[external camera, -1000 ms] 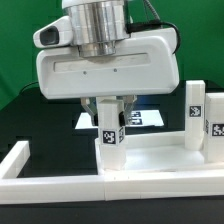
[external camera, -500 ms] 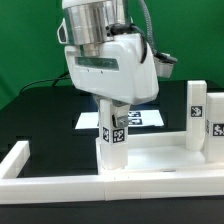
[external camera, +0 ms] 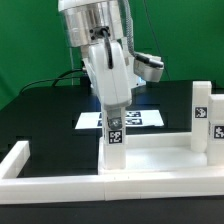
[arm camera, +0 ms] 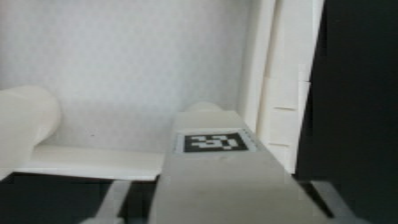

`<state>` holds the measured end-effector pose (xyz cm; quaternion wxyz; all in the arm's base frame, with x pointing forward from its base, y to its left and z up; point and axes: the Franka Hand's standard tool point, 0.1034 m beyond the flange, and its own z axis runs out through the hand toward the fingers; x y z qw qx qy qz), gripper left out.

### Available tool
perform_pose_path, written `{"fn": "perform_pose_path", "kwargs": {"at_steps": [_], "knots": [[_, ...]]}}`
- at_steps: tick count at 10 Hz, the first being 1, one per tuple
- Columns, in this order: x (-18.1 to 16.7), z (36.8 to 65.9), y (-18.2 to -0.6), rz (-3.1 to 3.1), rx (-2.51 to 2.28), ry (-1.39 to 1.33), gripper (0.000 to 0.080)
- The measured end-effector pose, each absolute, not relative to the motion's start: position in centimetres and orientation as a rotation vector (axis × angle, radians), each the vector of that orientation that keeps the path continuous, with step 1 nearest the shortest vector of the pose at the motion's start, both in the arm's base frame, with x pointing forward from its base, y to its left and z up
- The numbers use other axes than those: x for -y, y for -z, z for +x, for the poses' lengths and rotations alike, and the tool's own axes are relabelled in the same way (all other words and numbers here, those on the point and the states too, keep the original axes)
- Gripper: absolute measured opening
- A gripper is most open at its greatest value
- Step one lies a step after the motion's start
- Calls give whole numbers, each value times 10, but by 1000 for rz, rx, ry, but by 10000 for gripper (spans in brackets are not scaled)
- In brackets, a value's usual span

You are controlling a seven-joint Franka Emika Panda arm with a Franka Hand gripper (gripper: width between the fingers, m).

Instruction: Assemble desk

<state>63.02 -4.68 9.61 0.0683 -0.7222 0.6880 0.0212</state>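
The white desk top [external camera: 155,160] lies flat with its raised rim up. It fills the upper left part of the wrist view [arm camera: 125,80]. A short square white leg [external camera: 114,145] with a tag stands upright at one corner of it. My gripper [external camera: 114,116] comes down from above and is shut on this leg's upper part. In the wrist view the leg [arm camera: 214,150] runs between my fingers [arm camera: 114,198], and my gripper [arm camera: 217,200] closes on it. Another tagged leg [external camera: 203,115] stands upright on the top at the exterior view's right.
The marker board [external camera: 140,118] lies on the black table behind the desk top. A long white fence bar [external camera: 50,186] runs along the front, with its short arm [external camera: 15,158] at the exterior view's left. A green backdrop stands behind.
My gripper has turned about its vertical axis, from broadside to edge-on in the exterior view, still shut on the leg. The leg has stayed in the same place on the top.
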Motion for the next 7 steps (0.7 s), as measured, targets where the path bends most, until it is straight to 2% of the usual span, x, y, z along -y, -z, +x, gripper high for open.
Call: {"fn": "perform_pose_path", "kwargs": {"at_steps": [2,7], "knots": [[52,630,-97,-1832,-2355,-113,294],[53,628,-96,-1616,-2512,-106,308]]}}
